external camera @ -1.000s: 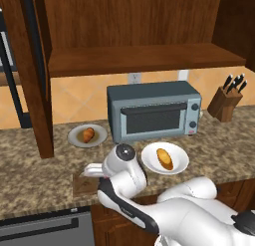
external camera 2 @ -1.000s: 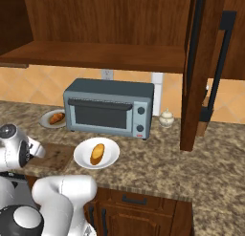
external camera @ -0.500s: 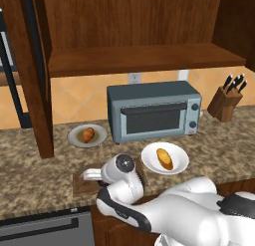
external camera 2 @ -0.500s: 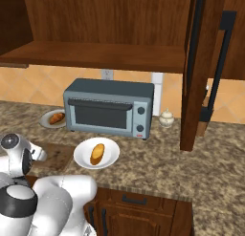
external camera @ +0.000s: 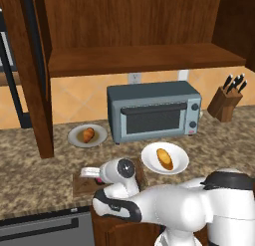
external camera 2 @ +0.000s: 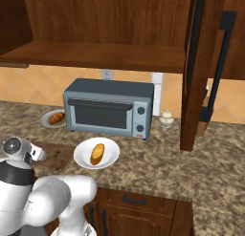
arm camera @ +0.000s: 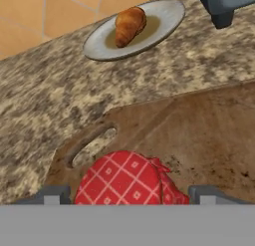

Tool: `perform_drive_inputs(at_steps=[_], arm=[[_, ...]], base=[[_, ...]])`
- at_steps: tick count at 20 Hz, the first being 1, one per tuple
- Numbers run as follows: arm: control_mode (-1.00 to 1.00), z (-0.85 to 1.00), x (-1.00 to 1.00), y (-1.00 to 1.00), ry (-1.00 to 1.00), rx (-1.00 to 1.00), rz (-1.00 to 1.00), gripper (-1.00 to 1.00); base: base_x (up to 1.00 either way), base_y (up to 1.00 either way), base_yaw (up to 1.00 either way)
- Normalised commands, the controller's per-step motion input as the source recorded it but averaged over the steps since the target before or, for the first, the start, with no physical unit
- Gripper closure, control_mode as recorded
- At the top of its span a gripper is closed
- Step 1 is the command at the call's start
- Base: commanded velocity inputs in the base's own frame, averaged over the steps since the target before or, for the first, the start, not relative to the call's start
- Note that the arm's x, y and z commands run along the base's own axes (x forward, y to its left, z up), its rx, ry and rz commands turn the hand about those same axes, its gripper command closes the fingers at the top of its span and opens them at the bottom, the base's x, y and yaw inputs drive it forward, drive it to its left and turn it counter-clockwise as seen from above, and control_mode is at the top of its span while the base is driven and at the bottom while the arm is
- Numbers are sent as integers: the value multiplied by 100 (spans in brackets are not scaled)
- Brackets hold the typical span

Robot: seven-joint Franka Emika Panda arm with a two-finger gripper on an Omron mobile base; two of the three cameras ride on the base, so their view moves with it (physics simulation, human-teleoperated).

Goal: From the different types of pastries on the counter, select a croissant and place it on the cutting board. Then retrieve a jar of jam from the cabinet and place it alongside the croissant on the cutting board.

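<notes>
So the gripper (arm camera: 127, 195) has its jaws pinching the jam jar (arm camera: 124, 179) with the red checked lid, right over the handle-slot end of the cutting board (arm camera: 199, 135), while the croissant (arm camera: 129, 25) sits on its grey plate (arm camera: 164, 21) on the counter (arm camera: 45, 90).

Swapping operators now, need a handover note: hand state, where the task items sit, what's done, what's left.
Hand: over the handle-slot end of the cutting board, jam jar with red checked lid between the fingers; whether they grip it cannot be told.
Croissant: on its grey plate on the counter, left of the toaster oven. Not on the board.
Longer golden pastry: on the white plate.
Done: jar brought to the board.
Left: release the jar, move the croissant beside it.
</notes>
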Motion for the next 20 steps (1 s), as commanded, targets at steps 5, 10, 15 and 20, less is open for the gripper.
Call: perform_drive_inputs(at_steps=[5, 10, 15, 20], arm=[[-100, 18, 1, 0, 0, 10, 0, -100], [-100, 37, 8, 0, 0, 9, 0, -100], [-100, 93, 14, 0, 0, 12, 0, -100], [-100, 27, 29, 2, 21, 2, -2, -100]], base=[[0, 0, 0], [0, 0, 0], [0, 0, 0], [0, 0, 0]])
